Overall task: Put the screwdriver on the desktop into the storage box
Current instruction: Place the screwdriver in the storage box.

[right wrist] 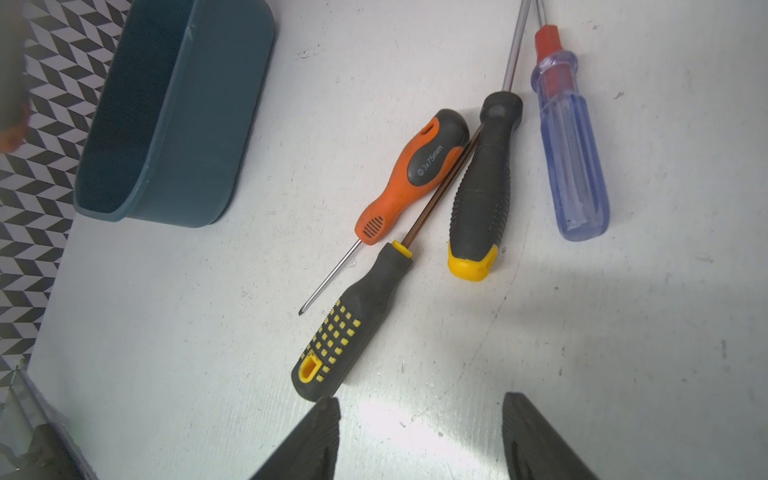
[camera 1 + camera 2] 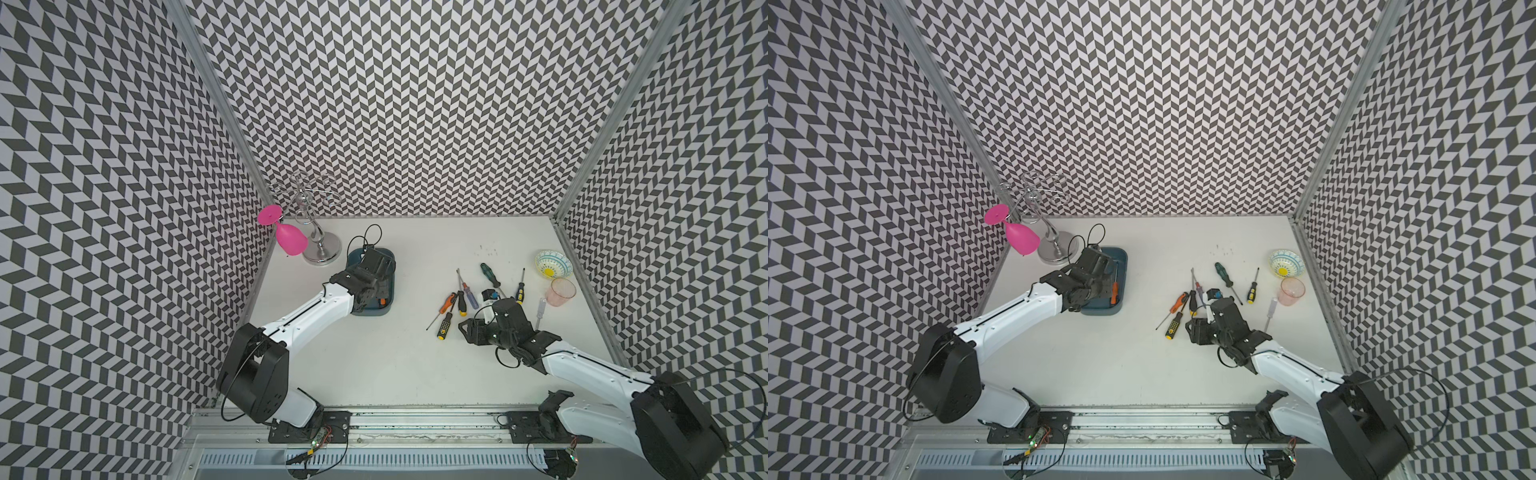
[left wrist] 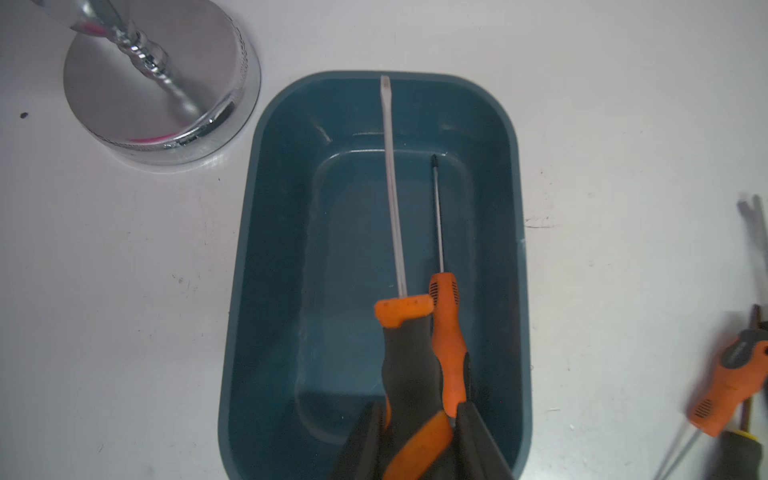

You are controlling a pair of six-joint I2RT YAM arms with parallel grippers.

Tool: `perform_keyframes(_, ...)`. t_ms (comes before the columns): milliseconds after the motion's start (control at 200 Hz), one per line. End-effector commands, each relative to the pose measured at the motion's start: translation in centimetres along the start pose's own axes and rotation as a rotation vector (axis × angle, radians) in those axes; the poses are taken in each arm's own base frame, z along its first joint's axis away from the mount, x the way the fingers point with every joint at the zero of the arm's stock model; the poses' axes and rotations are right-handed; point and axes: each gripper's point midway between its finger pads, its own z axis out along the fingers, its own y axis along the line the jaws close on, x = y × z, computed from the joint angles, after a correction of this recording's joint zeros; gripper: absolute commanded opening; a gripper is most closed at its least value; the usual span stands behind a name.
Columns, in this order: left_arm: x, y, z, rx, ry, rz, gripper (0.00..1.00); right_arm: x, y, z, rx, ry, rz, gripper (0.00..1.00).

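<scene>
The storage box [image 3: 249,316] sits on the left half of the tabletop [image 2: 395,353], with a chrome stand's base [image 3: 158,83] just off its far left corner. My left pincer [image 3: 417,419] hangs over the near end of the box, closed narrow on the butt of the orange-and-grey screwdriver [image 3: 405,357]. That tool's long axis runs along the box's long axis, handle towards me, with the flat tip reaching out over the box's far short wall. It looks lifted clear of the box floor, though I can't be sure how high. A slim orange screwdriver [image 3: 449,332] already lies inside the box, parallel to the held one on the side away from the stand. The drop turns on length. I judge the tip must come back inside the far wall, or go down tilted, before I let go.

Well to the right of the box, more screwdrivers lie in a loose cluster on the tabletop. My right pincer [image 1: 419,401] hovers over them, parted wide and holding nothing. Nearest it is the yellow-dotted screwdriver [image 1: 353,328], butt end towards the pincer. Its shaft slants away between a short orange screwdriver [image 1: 411,174] and a black screwdriver with a yellow butt end. A clear blue screwdriver [image 1: 573,158] lies farther from the box. My right arm is much the nearer to all of these.
</scene>
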Motion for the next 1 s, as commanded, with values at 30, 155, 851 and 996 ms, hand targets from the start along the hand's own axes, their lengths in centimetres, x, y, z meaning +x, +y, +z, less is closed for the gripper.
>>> perform_keyframes(30,0.0,0.0,2.7,-0.008,0.043,0.034,0.10,-0.6,0.3,-0.2,-0.023,-0.041,0.005,0.65)
perform_keyframes(155,0.2,0.0,4.7,-0.022,0.081,0.031,0.11,-0.6,0.3,-0.1,-0.025,-0.040,0.006,0.65)
perform_keyframes(851,1.6,0.3,8.8,-0.070,0.155,0.061,0.21,-0.3,0.1,0.0,-0.022,-0.039,0.012,0.65)
perform_keyframes(996,1.4,0.3,8.5,-0.065,0.150,0.052,0.29,-0.3,0.0,0.0,-0.020,-0.039,0.011,0.65)
